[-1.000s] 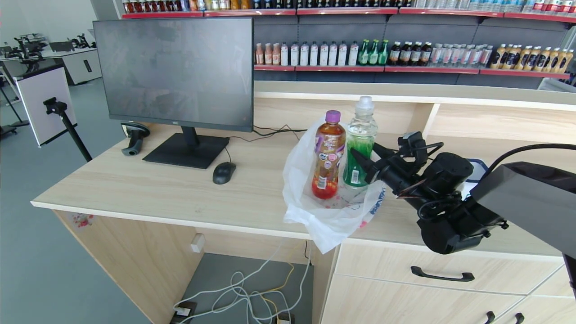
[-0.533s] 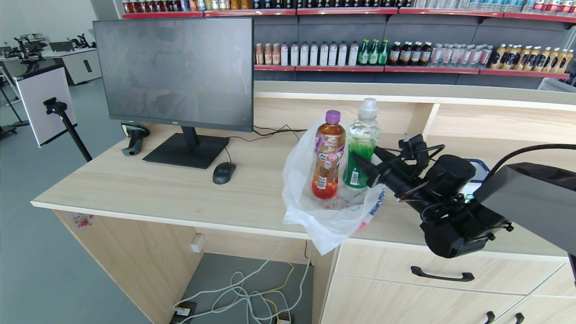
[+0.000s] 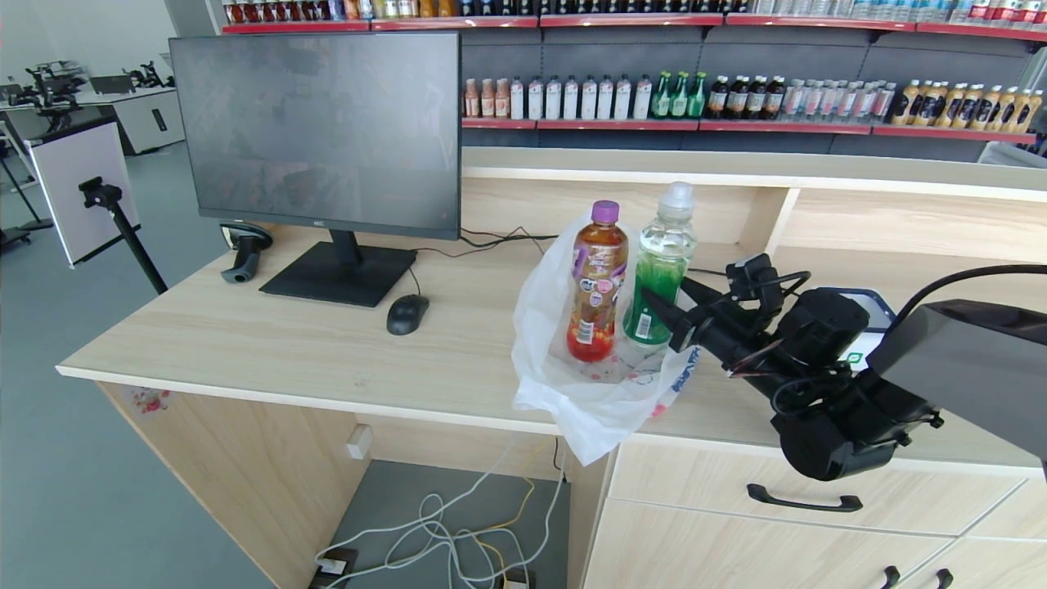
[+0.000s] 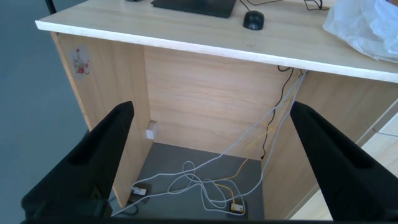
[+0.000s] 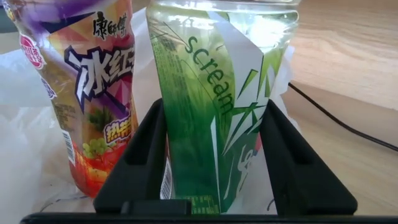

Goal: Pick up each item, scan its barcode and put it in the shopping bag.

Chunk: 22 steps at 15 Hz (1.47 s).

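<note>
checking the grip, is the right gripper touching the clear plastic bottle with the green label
Touching. Right wrist view: the right gripper clamps the clear plastic green-labelled bottle from both sides, no gap.

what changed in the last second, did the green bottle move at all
Yes. The right gripper, shut on the green bottle, carried it slightly down and toward the robot's right, inside the shopping bag. It has not let go. The orange bottle, the bag, the monitor and the mouse stayed put.

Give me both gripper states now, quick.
Left gripper: open, holding nothing.
Right gripper: fingers closed on the green bottle, which stands in the shopping bag.
</note>
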### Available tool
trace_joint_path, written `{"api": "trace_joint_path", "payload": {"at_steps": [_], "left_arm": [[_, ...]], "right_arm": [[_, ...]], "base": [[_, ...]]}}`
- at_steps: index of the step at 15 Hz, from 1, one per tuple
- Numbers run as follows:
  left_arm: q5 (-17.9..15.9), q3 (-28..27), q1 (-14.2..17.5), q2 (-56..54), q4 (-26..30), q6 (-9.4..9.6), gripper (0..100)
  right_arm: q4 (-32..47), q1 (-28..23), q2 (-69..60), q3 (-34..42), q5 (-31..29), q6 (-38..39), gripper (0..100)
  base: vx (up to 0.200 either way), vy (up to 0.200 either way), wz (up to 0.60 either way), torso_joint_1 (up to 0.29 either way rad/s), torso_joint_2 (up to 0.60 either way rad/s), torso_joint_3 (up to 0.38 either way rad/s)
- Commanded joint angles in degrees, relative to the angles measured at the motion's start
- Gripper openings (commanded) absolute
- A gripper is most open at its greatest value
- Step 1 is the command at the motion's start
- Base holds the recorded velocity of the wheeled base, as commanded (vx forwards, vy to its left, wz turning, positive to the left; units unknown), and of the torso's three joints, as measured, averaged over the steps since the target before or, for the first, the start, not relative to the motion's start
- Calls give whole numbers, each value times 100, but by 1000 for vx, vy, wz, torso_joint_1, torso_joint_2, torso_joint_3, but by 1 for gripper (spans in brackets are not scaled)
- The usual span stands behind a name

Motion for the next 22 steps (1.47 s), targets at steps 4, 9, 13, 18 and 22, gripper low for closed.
{"api": "trace_joint_path", "payload": {"at_steps": [4, 9, 13, 18, 22], "left_arm": [[2, 0, 9, -2, -4, -11, 100], [2, 0, 0, -2, -4, -2, 100], [2, 0, 0, -2, -4, -2, 100], [2, 0, 0, -2, -4, -2, 100], [2, 0, 0, -2, -4, -2, 100]], "right_arm": [[-8, 4, -70, 181, 5, -2, 0], [-8, 4, -35, 242, 5, -2, 0], [-8, -66, -79, 330, 5, -2, 0], [-8, -172, -193, 489, 5, -11, 100], [-8, -110, -721, 981, 5, -28, 100]], "base": [[0, 0, 0, 0, 0, 0], [0, 0, 0, 0, 0, 0], [0, 0, 0, 0, 0, 0], [0, 0, 0, 0, 0, 0], [0, 0, 0, 0, 0, 0]]}}
